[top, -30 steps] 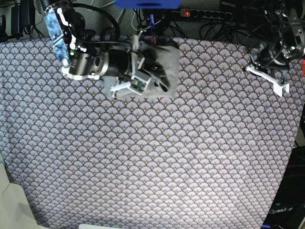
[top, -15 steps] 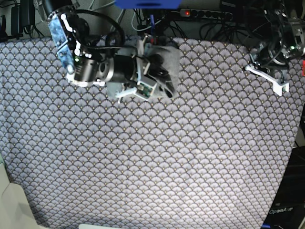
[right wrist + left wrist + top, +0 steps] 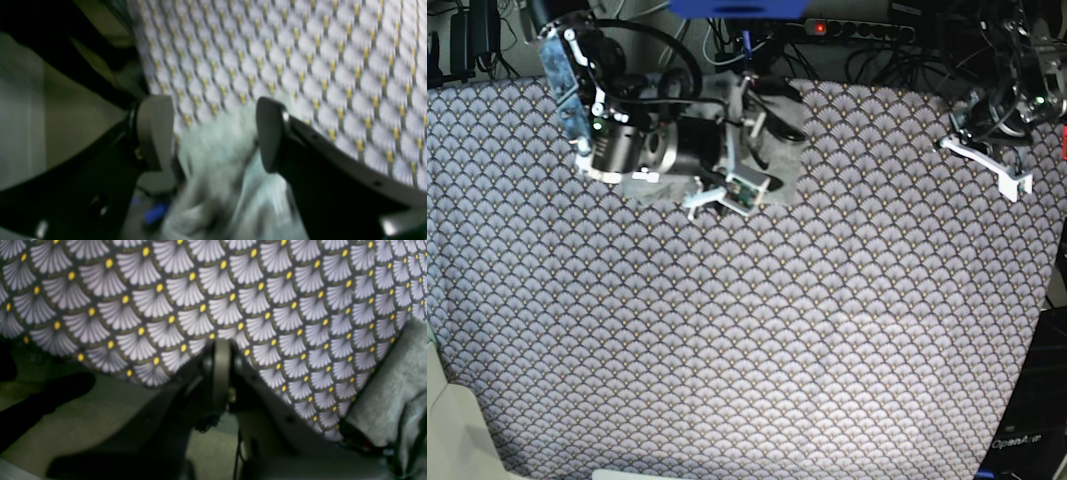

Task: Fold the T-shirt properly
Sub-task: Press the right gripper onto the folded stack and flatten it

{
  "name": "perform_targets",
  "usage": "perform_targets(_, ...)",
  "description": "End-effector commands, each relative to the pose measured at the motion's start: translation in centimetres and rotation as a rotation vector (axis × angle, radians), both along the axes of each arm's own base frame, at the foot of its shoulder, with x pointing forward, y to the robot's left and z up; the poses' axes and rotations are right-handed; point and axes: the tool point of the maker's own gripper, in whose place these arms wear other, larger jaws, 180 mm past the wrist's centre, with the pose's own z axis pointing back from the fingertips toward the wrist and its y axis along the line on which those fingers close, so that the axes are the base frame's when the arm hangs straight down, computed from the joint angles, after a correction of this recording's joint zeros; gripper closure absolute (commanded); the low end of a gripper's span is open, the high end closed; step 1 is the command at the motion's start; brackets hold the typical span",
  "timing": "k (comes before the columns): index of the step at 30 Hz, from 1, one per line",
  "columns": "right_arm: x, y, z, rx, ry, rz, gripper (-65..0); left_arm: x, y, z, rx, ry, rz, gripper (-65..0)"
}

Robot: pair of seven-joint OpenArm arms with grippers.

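Note:
The light grey T-shirt (image 3: pixel 789 140) lies folded into a small bundle at the far middle of the table. Most of it is hidden under my right arm. My right gripper (image 3: pixel 730 162) hovers right over it. In the right wrist view, the right gripper (image 3: pixel 213 133) is open, its two pads wide apart, and blurred T-shirt fabric (image 3: pixel 217 160) lies between and below them. Far off near the table's right edge in the base view, my left gripper (image 3: pixel 1024 185) is shut and holds nothing. The left wrist view shows the left gripper (image 3: pixel 222 351) with its fingers pressed together above the cloth.
A purple-grey scallop-patterned cloth (image 3: pixel 757 340) covers the whole table. Cables and a power strip (image 3: pixel 857 30) run behind the far edge. The left wrist view shows the cloth's edge with floor (image 3: pixel 83 420) below it, and grey knit fabric (image 3: pixel 397 390) at its right side.
My right gripper's jaws have gone from shut to wide apart over the T-shirt, and the arm has shifted slightly to the right in the base view. The left arm has stayed still.

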Motion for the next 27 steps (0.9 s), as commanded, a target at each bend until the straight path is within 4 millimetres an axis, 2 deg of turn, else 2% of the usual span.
perform_targets(1,0.9,0.8,2.1,0.059,-0.05,0.008,-40.2,0.4,0.4,0.7,0.016,-0.025,-0.007,0.0)
perform_targets(7,1.2,1.1,2.0,0.022,-0.043,0.011,-40.1,-0.8,0.6,0.1,0.019,0.001,0.0,0.0)
perform_targets(15,0.8,-1.3,0.0,-0.067,-0.03,0.015,-37.3,-0.6,0.5,0.1,0.02,-0.003,-0.003,0.0)
perform_targets(21,-1.5,-1.9,-1.5,-0.078,0.036,0.019,-37.3,0.3,0.5,0.6,0.018,-0.027,-0.005,0.0)
perform_targets(27,-2.3,-2.1,-1.5,0.013,0.083,-0.059,-37.3,0.6,0.8,-0.2,0.005,-0.009,0.013,0.0)
